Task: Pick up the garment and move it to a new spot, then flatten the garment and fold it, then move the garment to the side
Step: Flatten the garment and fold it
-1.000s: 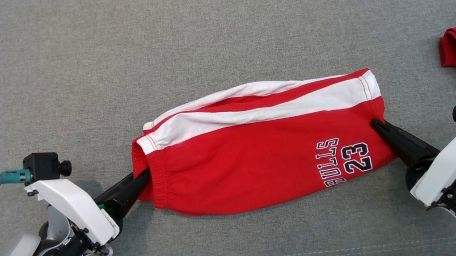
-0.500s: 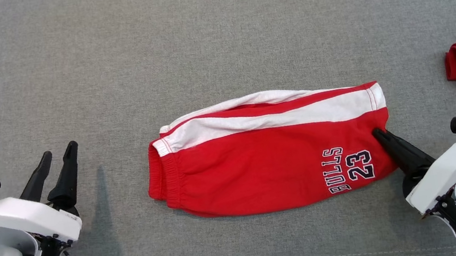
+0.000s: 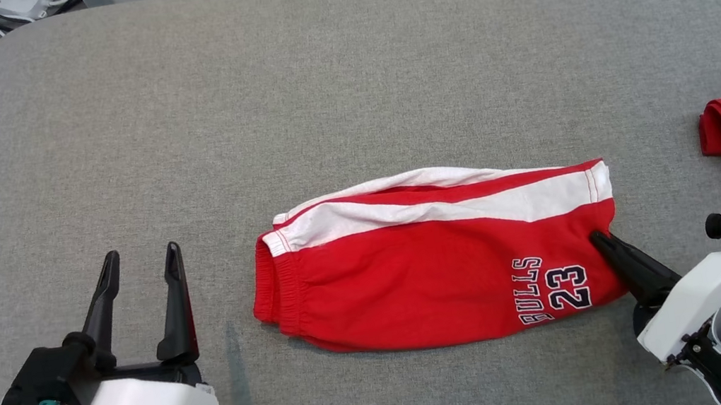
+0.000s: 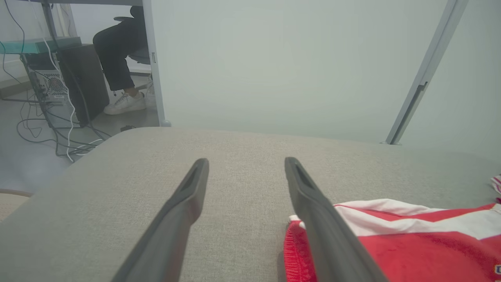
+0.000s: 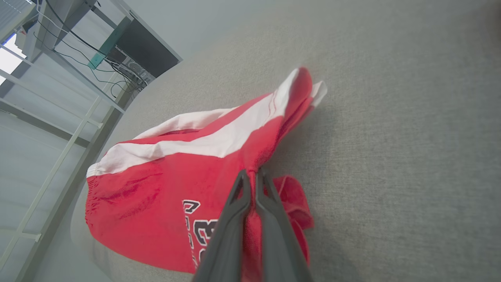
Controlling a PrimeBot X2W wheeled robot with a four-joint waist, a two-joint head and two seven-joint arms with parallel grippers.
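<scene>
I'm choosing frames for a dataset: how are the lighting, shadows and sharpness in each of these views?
Head view: soft, even light, no glare; shorts sharp, faint shadow on the cushion beside the left jaws. Left wrist view: cushion weave crisp, near jaws slightly soft, wall pale and hazy. Right wrist view: scene tilted, soft shadow beside the shorts, jaws blurred near the bottom edge.

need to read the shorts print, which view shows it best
Head view: the BULLS 23 print reads whole on the red shorts. Right wrist view: partly behind the right gripper. Left wrist view: a sliver at the edge.
</scene>
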